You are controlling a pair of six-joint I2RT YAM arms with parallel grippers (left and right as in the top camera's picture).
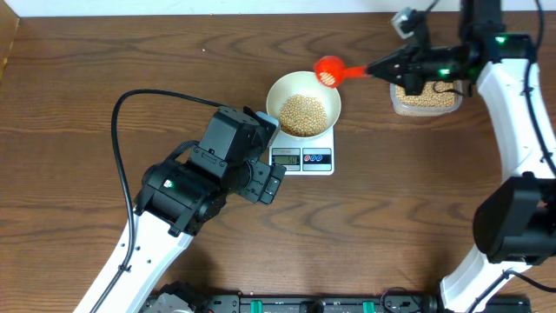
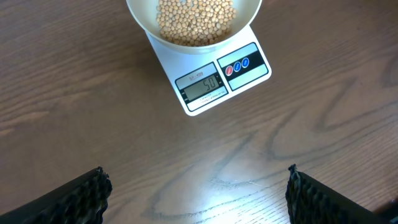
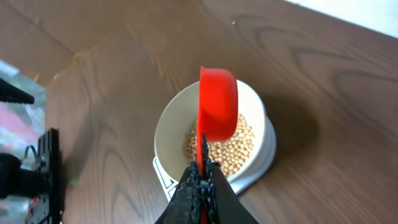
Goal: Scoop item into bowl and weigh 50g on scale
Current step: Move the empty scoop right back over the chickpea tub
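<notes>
The bowl (image 1: 274,96) sits on top of the scale (image 1: 302,160) near the middle of the wooden table (image 1: 78,61), and a layer of beans (image 1: 304,115) covers its bottom. In the left wrist view the scale's display (image 2: 202,86) appears to read 50, with the red and blue buttons (image 2: 237,65) just beside it. The red scoop (image 1: 330,70) hangs above the bowl's far right rim; from the right wrist it shows edge-on, turned on its side over the beans. The right gripper (image 3: 201,182) is clamped tight on the scoop's handle, its arm reaching in from the right over the clear tub (image 1: 425,101), which holds more beans and is partly hidden under that arm. The left gripper (image 2: 198,193) is spread wide and holds nothing, its two fingers (image 2: 81,196) showing only at the lower corners of its own view, with bare wood between them. From overhead its wrist sits just left of the scale, near the display but not over it, and it partly covers the scale's left edge. A black cable (image 1: 122,122) loops across the table to the left of that arm.
</notes>
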